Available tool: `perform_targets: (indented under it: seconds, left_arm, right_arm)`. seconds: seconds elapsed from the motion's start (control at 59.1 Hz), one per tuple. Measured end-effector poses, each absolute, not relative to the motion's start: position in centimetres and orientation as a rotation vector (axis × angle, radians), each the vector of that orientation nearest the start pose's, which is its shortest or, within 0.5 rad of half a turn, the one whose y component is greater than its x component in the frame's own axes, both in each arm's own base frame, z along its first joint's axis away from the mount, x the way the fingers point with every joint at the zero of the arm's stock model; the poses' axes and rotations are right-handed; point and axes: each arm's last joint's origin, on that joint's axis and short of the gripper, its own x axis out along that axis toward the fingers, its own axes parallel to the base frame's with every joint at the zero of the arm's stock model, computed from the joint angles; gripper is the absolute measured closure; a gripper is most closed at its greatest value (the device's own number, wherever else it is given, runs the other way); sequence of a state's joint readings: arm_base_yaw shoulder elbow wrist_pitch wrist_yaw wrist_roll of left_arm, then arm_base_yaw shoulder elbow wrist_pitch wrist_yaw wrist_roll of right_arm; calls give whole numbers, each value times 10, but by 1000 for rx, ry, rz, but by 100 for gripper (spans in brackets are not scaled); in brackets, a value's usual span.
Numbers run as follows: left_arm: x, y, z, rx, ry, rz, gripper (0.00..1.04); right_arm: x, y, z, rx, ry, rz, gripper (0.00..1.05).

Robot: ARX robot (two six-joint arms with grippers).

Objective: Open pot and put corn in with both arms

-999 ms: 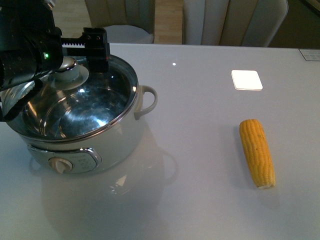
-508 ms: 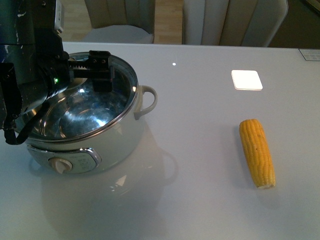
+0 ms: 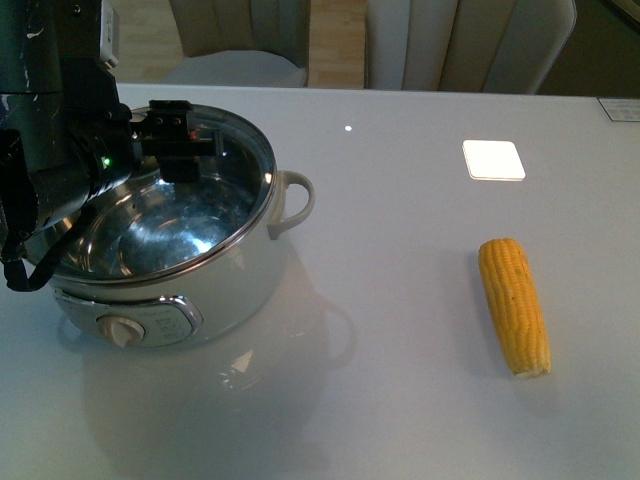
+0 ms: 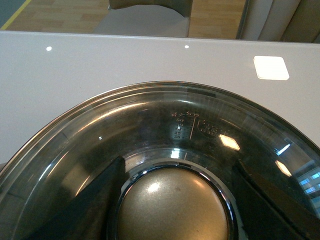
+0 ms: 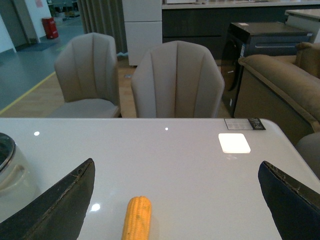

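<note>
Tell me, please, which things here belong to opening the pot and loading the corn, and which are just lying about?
Job: pale-white round electric pot; its round glass lid with metal knob; yellow corn cob; left gripper straddling the knob; open right gripper.
Lying about: bright white square on the grey table; beige padded chairs behind.

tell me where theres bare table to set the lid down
The widest bare stretch of table lies between the pot and the corn. The near strip in front of both is free too. It is crowded at the left, where the left gripper sits over the pot's glass lid.
</note>
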State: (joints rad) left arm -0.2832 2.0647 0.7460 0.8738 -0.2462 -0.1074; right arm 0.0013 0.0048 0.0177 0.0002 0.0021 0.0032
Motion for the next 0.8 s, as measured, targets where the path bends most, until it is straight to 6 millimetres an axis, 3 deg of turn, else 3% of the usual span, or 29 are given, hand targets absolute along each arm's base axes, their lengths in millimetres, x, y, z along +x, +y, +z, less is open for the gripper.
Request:
perform_targets:
  seconds: [0.119,0.559,0.796]
  left_arm:
    - [339,-91,73,15,425,-3,61]
    - [339,-91,75,24,418,-1,61]
    - [336,-90,88,58,404,17,61]
  right_arm:
    - [97,0,169,3,-13,-1,9]
    - [97,0,169,3,-13,-1,9]
    - [97,0,169,3,-13,-1,9]
